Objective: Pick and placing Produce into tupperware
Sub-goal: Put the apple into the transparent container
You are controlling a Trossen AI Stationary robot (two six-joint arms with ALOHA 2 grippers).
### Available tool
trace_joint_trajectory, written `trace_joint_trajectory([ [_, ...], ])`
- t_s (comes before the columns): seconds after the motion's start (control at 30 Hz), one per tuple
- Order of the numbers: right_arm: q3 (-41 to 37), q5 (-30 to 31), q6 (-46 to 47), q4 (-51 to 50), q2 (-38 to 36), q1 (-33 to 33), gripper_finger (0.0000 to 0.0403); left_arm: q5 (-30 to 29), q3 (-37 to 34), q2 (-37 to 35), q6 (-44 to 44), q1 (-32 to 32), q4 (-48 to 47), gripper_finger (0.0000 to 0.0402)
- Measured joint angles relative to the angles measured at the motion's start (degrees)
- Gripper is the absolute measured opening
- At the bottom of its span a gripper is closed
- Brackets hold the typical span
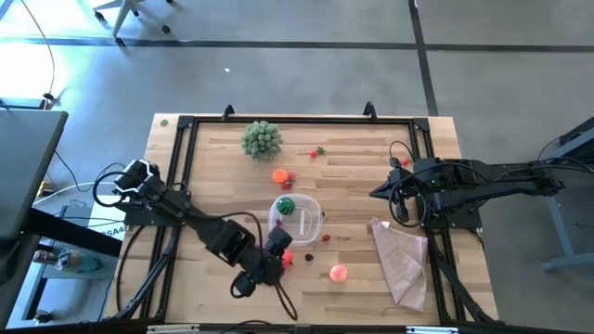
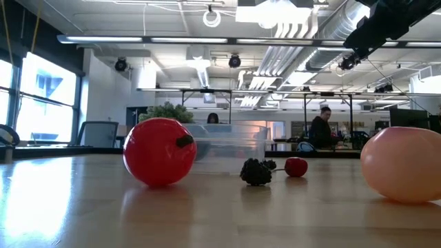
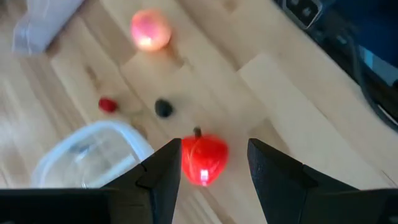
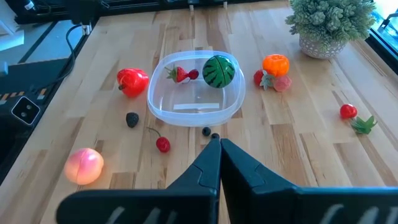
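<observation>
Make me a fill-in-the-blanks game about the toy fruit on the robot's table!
1. The striped green watermelon lies inside the ____.
2. The left gripper is open, with the ____ pepper on the table below it.
3. The right gripper is ____ and holds nothing.
4. The peach lies on the ____, not in the tupperware.

Missing words: tupperware; red; shut; table

an open-plan lab or workshop: exposed ceiling ducts, strip lights, a person at a desk, polished concrete floor.
</observation>
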Motion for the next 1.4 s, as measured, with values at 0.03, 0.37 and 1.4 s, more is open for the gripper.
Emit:
trace_joint_trajectory([
  [0.03,0.00,0.00,0.00,0.01,0.00,0.00,0.0000,0.93,0.00,0.00,1.24,0.05,0.59,0.0175],
  [0.37,0.00,-0.02,-0.01,0.00,-0.02,0.00,0.0000,7.08,-0.19,3.31,8.04,2.99,5.44,0.0175],
  [1.4,0.02,0.00,0.00,-0.40,2.35,0.00,0.0000,-1.63,-0.20,10.40,12.46,4.94,2.29,0.0175],
])
